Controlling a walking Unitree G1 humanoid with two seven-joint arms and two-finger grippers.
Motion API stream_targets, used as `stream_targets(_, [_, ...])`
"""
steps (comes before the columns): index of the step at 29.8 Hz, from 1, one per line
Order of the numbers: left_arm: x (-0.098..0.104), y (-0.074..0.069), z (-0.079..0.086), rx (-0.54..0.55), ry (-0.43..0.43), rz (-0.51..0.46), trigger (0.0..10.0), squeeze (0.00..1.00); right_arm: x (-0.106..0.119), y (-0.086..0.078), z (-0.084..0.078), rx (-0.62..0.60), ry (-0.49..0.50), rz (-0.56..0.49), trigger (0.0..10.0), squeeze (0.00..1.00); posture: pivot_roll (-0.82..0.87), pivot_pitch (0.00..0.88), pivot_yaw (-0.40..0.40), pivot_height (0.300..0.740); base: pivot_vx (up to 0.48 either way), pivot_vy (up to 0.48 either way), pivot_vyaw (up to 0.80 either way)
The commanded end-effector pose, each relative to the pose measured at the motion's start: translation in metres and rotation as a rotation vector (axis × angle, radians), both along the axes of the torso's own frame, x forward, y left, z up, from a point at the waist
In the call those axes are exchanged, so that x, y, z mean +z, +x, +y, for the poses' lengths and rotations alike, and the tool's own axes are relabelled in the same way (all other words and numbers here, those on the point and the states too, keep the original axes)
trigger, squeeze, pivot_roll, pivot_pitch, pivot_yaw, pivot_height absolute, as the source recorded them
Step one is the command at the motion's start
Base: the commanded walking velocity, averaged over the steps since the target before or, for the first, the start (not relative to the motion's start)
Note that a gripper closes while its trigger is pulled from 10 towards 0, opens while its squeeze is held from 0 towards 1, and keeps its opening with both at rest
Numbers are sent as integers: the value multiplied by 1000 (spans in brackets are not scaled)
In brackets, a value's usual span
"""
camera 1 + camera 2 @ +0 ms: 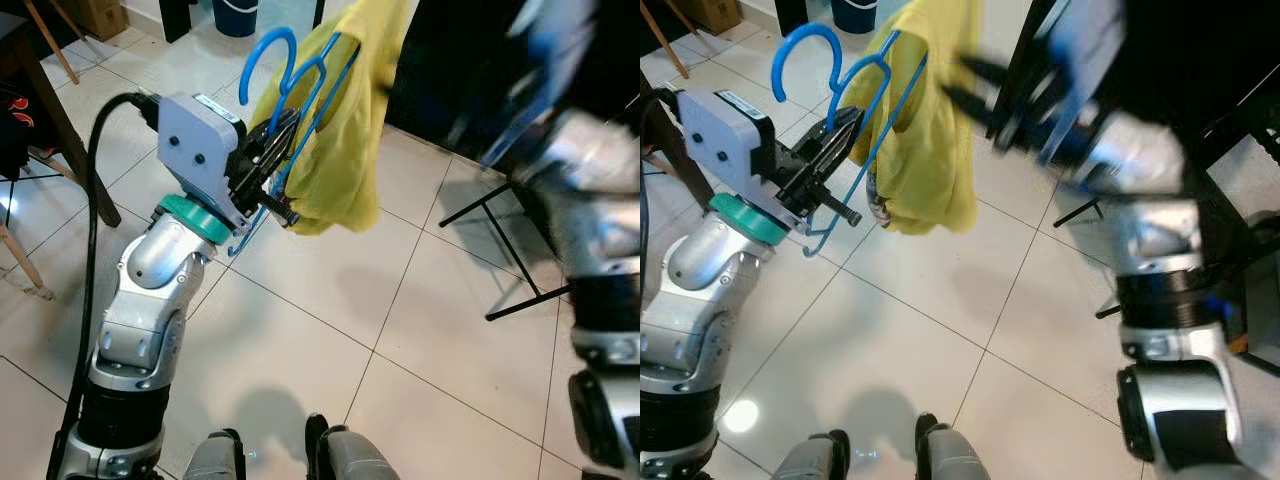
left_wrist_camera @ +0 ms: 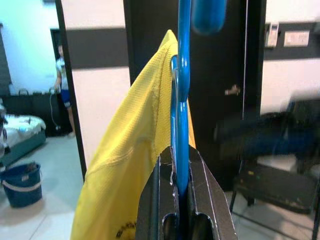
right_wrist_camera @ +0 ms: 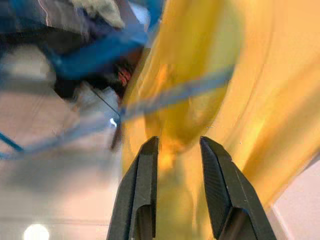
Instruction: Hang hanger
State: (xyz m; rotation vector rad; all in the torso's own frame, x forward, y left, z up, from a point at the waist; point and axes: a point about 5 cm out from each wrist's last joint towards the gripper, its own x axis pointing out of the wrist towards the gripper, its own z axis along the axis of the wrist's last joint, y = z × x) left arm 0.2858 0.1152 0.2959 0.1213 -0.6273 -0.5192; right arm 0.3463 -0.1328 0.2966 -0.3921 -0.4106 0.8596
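Above the tiled floor (image 1: 330,330), my left gripper (image 1: 270,160) clamps the blue hanger (image 1: 300,90) carrying a yellow shirt (image 1: 345,140). My right gripper (image 3: 177,150), fingers parted, approaches the shirt. Hanging on a rail is not yet done.

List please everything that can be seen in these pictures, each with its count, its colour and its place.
hanger: one, blue, held up by the left hand, hook upward
shirt: one, yellow, draped on the hanger
folding chair legs: one set, black, on the floor to the robot's right
bucket: one, blue, on the floor far behind the shirt
cardboard box: one, brown, on the floor at far left
floor: pale tiles, below everything
person: one, standing in the far room
left hand: black fingers shut on the hanger
right hand: black fingers open, blurred, raised beside the shirt
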Motion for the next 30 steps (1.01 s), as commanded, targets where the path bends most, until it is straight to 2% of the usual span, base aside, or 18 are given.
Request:
stream_targets(1, [11, -9, -4, -38, -9, -55, 10000, 0, -11, 3, -1, -70, -41, -17, 10000, 0, 8, 150, -80, 740, 0, 0, 0])
stream_targets(4, [11, -10, -6, -50, -6, -56, 10000, 0, -11, 11, 3, -195, 13, -66, 10000, 0, 13, 150, -78, 740, 0, 0, 0])
stream_targets(5, [11, -10, -6, -50, -6, -56, 10000, 0, -11, 11, 3, -195, 13, -66, 10000, 0, 13, 150, -78, 740, 0, 0, 0])
stream_targets(6, [10, -10, -7, -55, -3, -53, 10000, 0, -7, 14, 2, -266, 59, -102, 10000, 0, 13, 150, -78, 740, 0, 0, 0])
stream_targets(8, [10, -10, -7, -55, -3, -53, 10000, 0, -7, 14, 2, -266, 59, -102, 10000, 0, 13, 150, -78, 740, 0, 0, 0])
stream_targets(9, [9, -10, -7, -57, -1, -48, 10000, 0, 0, 17, -1, -340, 120, -140, 10000, 0, 13, 147, -78, 740, 0, 0, 0])
stream_targets(11, [9, -10, -7, -57, -1, -48, 10000, 0, 0, 17, -1, -340, 120, -140, 10000, 0, 13, 147, -78, 740, 0, 0, 0])
stream_targets(12, [5, -8, -5, -54, 6, -30, 10000, 0, 9, 17, -10, -418, 239, -175, 10000, 0, 18, 145, -76, 740, 0, 0, 0])
stream_targets(14, [5, -8, -5, -54, 6, -30, 10000, 0, 9, 17, -10, -418, 239, -175, 10000, 0, 18, 145, -76, 740, 0, 0, 0])
stream_targets(15, [-4, -6, -2, -48, 18, 7, 10000, 0, 18, 11, -18, -435, 362, -195, 10000, 1000, 14, 147, -75, 740, 0, 0, 0])
stream_targets(17, [-4, -6, -2, -48, 18, 7, 10000, 0, 18, 11, -18, -435, 362, -195, 10000, 1000, 14, 147, -75, 740, 0, 0, 0])
stream_targets(18, [-13, -3, 3, -43, 27, 45, 10000, 0, 24, 3, -23, -429, 437, -212, 10000, 1000, 12, 148, -75, 740, 0, 0, 0])
stream_targets(20, [-13, -3, 3, -43, 27, 45, 10000, 0, 24, 3, -23, -429, 437, -212, 10000, 1000, 12, 148, -75, 740, 0, 0, 0])
stream_targets(21, [-21, -1, 6, -42, 28, 81, 10000, 0, 25, -5, -24, -405, 469, -224, 10000, 0, 8, 149, -75, 740, 0, 0, 0])
stream_targets(23, [-25, 1, 9, -44, 21, 105, 10000, 0, 24, -12, -22, -376, 473, -225, 10000, 0, 2, 150, -72, 740, 0, 0, 0])
stream_targets(25, [-26, 2, 9, -45, 12, 117, 10000, 0, 19, -21, -11, -283, 474, -190, 10000, 0, -4, 153, -70, 740, 0, 0, 0])
stream_targets(29, [-26, 3, 9, -42, 8, 116, 10000, 0, 17, -26, -2, -217, 467, -167, 10000, 0, -6, 154, -69, 740, 0, 0, 0])
stream_targets(30, [-25, 4, 9, -38, 5, 115, 10000, 0, 15, -29, 3, -165, 450, -145, 10000, 0, -6, 154, -69, 740, 0, 0, 0])
